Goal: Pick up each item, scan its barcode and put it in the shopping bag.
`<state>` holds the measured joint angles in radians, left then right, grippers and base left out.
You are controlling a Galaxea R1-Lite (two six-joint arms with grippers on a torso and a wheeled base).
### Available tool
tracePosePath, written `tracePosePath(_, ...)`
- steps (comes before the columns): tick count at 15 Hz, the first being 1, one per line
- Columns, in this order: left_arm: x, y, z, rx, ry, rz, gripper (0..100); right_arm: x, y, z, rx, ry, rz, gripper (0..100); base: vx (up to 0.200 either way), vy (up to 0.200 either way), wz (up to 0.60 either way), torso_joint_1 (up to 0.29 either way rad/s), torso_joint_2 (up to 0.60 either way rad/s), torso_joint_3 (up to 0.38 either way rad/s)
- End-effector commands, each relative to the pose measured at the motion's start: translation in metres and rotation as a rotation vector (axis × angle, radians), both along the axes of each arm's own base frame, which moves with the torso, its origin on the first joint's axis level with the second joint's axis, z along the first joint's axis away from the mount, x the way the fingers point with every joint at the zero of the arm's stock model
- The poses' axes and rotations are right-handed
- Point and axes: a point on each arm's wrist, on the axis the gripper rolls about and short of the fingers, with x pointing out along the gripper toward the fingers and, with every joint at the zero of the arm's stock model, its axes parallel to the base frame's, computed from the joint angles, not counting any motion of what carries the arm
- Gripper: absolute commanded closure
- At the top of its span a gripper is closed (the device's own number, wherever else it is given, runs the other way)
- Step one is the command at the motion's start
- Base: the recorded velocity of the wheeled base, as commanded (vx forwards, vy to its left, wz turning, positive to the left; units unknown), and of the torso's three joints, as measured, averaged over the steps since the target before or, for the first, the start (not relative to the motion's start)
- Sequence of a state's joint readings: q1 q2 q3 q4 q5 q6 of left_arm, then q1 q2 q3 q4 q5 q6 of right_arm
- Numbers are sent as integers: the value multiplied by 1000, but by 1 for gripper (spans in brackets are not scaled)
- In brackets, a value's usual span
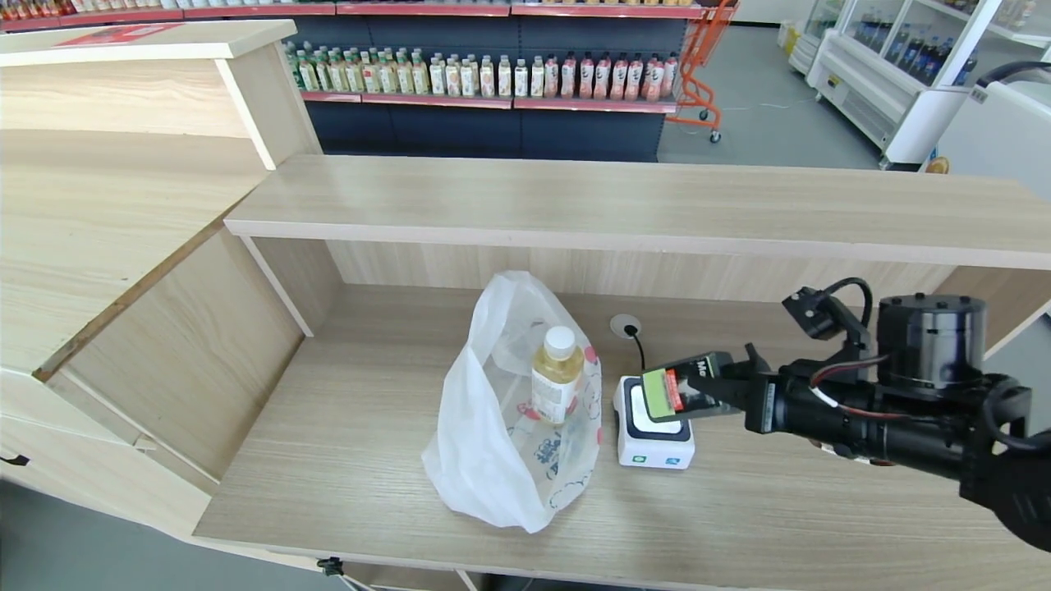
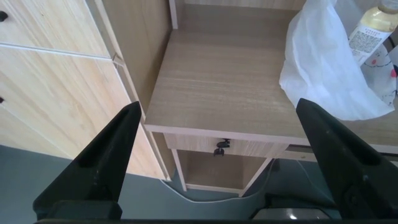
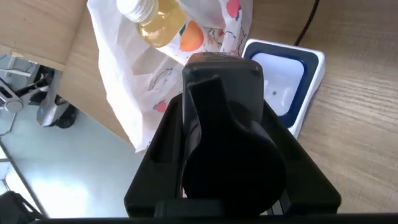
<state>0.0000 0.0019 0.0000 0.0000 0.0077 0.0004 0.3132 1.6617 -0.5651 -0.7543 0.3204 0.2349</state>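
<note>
One small pack (image 1: pixel 675 392): dark, with a green end and a red label; it is held in the air just above the scanner, green end turned toward the shopping bag.
Right jaws: pinching the small pack from its far end; in the right wrist view the pack (image 3: pixel 221 62) shows as a dark block in front of the scanner and the bag.
Right arm (image 1: pixel 862 414): stretched in from the right, roughly level over the surface.
Scanner (image 1: pixel 654 435): a white box with a dark-rimmed window (image 3: pixel 286 81), lying flat on the surface just beside the shopping bag, on its right.
Cable (image 1: pixel 640 355): black, running from the back of the scanner to a round hole in the surface.
Shopping bag (image 1: pixel 484 435): thin white plastic with printed figures, standing open near the middle of the surface (image 2: pixel 323 68) (image 3: pixel 134 93).
Bottle (image 1: pixel 557 379): pale yellow drink with a white cap, standing upright inside the shopping bag (image 2: pixel 372 31) (image 3: pixel 155 22).
Left jaws: spread wide, the two dark fingers (image 2: pixel 96 165) well apart, hanging off the near left corner of the surface and touching nothing.
Surface (image 1: pixel 345 476): light wood grain, set below an upper ledge (image 1: pixel 624 201).
Store shelves (image 1: pixel 493 78): rows of drink bottles, far behind the ledge.
</note>
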Motion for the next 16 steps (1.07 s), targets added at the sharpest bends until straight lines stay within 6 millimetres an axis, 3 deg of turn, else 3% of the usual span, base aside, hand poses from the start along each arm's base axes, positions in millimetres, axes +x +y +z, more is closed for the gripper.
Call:
tracePosePath(1,0,0,0,0,0,0,0,-35,-11,16,3,-21,11,100,0,200,0,2,2,7)
tracePosePath(3,0,0,0,1,0,0,0,-45,-11,17,24,60,8,100,0,200,0,-3,-2,5)
tracePosePath(5,0,0,0,0,0,0,0,-45,-2,16,34,80,36,100,0,0,0,0,0,0)
tracePosePath(8,0,0,0,0,0,2,0,-43,22,3,6,137,122,100,0,0,0,0,0,0)
tracePosePath(12,0,0,0,0,0,0,0,-25,58,-22,-71,195,134,100,0,0,0,0,0,0)
tracePosePath(16,0,0,0,0,0,0,0,1,78,-45,-95,192,141,100,0,0,0,0,0,0)
